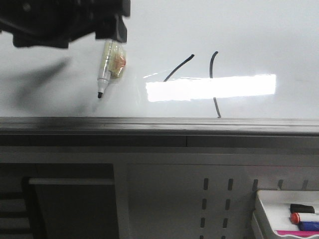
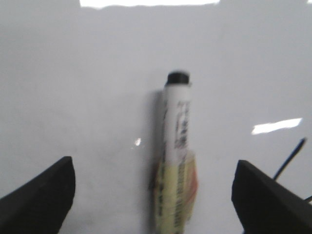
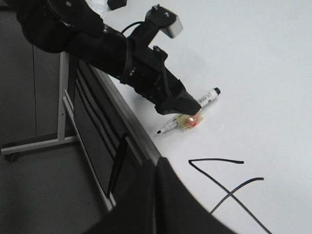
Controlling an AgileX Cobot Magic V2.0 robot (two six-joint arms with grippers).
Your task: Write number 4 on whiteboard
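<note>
The whiteboard lies flat, with a bright light reflection. The number 4 shows as black strokes right of centre: a slanted line and a longer vertical one; it also shows in the right wrist view. A white marker pen with a black tip and yellow tape lies on the board at the left. My left gripper hovers just above it, open, with the pen lying between the wide-apart fingers, untouched. My right gripper is shut and empty away from the 4, out of the front view.
A grey metal edge rail runs along the board's near side. A small white tray with a red-capped and a blue marker sits low at the right. A perforated panel and a dark frame stand below the rail.
</note>
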